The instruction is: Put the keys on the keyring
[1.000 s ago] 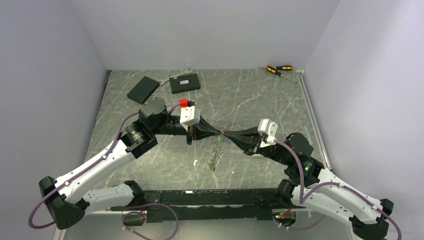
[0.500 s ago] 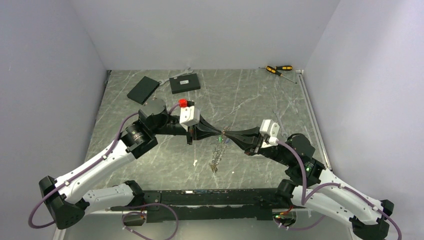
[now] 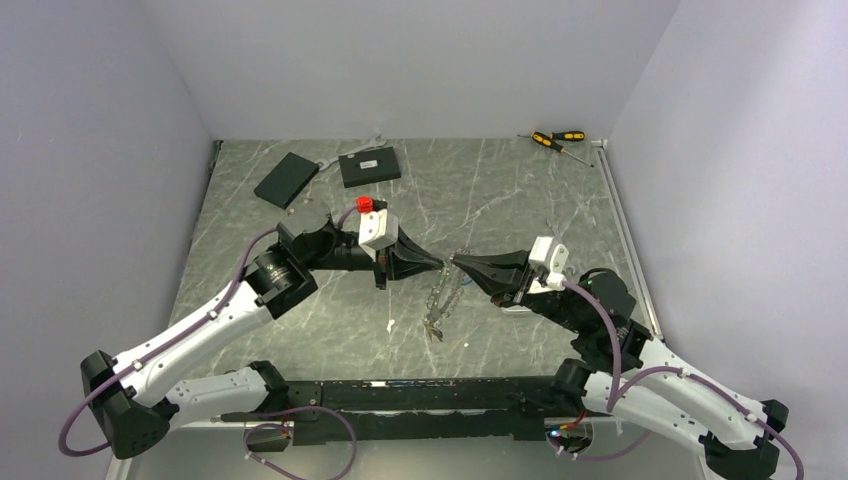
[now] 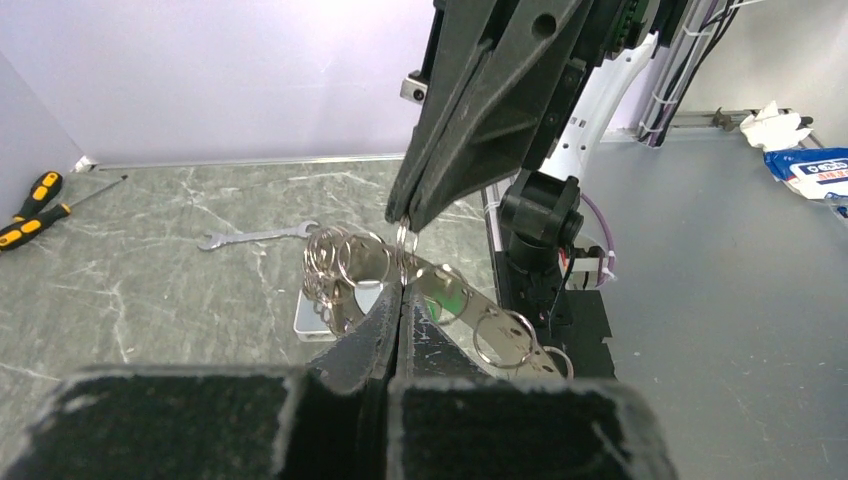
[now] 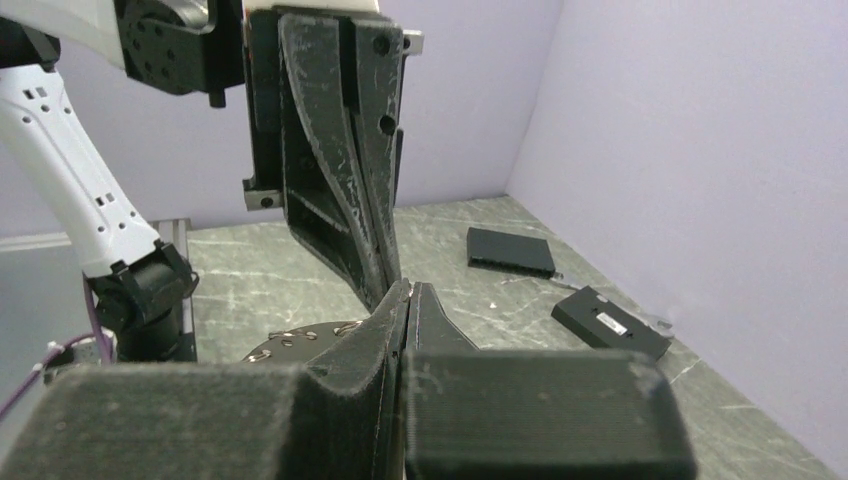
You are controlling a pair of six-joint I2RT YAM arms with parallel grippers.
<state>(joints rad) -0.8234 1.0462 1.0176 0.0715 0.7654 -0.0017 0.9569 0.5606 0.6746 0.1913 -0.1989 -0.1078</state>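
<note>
Right, from the top view first: a second ago the two tips were pressed nose to nose over the middle of the table (image 3: 520, 200). Now the right gripper (image 3: 458, 262) has drawn back to the right and a small gap has opened between it and the left gripper (image 3: 437, 263). The left arm's elbow has also rolled over. The keyring (image 3: 438, 300) hangs just below that gap as a dangling bunch, and its top seems to have followed the right tip. The screwdrivers (image 3: 557, 139) at the far right and the black boxes (image 3: 286, 179) at the far left have not moved.

From the left wrist camera, my own jaws are pressed flat together. I cannot tell whether they nip any metal. The right gripper (image 4: 402, 215) comes down from above, closed on one small ring. The rest of the keyring (image 4: 345, 265), a cluster of rings and a metal strip, sits just behind my tips. I cannot pick out single keys; there is only a hint of green through one ring.

From the right wrist camera, the right jaws are closed to a thin line with the left gripper (image 5: 392, 280) just beside them. A few rings (image 5: 300, 340) show low on the left.

I judge this pull-apart to be an attempt to spread a ring open. Nothing shows a key threaded yet.
</note>
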